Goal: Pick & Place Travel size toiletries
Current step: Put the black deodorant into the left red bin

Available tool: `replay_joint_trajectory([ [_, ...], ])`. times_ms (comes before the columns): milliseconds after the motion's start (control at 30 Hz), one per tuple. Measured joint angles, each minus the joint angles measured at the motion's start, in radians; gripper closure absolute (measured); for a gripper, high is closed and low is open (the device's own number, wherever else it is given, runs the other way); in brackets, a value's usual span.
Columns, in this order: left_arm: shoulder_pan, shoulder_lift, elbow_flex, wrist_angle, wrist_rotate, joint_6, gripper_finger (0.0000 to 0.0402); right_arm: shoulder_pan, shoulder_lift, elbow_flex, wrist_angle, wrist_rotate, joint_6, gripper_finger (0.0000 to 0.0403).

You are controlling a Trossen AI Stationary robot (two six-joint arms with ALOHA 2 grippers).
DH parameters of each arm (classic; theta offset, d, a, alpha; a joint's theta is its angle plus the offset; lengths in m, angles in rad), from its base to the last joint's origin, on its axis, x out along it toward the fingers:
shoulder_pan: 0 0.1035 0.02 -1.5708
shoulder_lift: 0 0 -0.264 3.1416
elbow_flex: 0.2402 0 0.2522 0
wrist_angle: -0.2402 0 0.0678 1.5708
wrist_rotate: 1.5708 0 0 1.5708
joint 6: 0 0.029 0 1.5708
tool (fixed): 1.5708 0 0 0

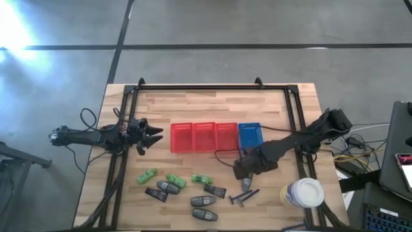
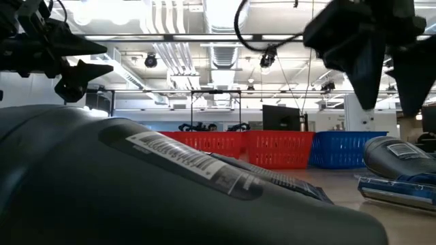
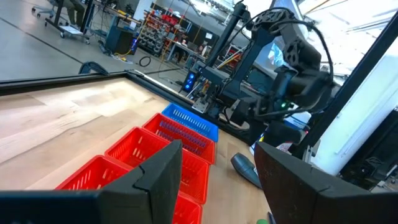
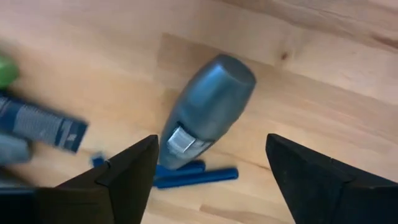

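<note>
We see a pale wooden bench point(image 1: 212, 103) with a dark frame, grey floor beyond it, and in the low view a workshop with ceiling ducts behind. Three red baskets point(image 1: 203, 136) and a blue basket point(image 1: 250, 135) stand in a row at mid-frame of the high view. The toiletries lie below them in the lower middle: green packets point(image 1: 175, 180), dark tubes point(image 1: 215, 190), grey containers point(image 1: 204, 202) and blue razors point(image 1: 243, 196). The right hand point(image 4: 211, 165) hangs over the right end of this scatter, its fingers spread wide and holding nothing. In its wrist view one grey container point(image 4: 206, 112) lies directly between the fingers and beneath them, flat on the wood, with a razor point(image 4: 196, 177) touching or just beside its narrow end. Its long axis runs at a slant, roughly crosswise to the line between the fingers, so we judge a near-straight descent would close across its narrow width. The left hand point(image 1: 147, 136) waits at the left of the high view, just beside the leftmost red basket, also open and empty. The right arm is clearly the nearer. A white-lidded jar point(image 1: 302, 193) stands at lower right.
</note>
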Motion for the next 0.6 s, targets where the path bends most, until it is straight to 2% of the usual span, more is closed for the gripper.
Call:
replay_joint_trajectory([
  [233,0.0,0.0,0.0,0.0,0.0,0.0,0.0195,0.0,0.003,-0.103,0.201,-0.013,0.127,0.0092],
  [600,0.0,0.0,0.0,0.0,0.0,0.0,0.0195,0.061,0.018,-0.113,0.218,0.005,0.298,0.0061],
])
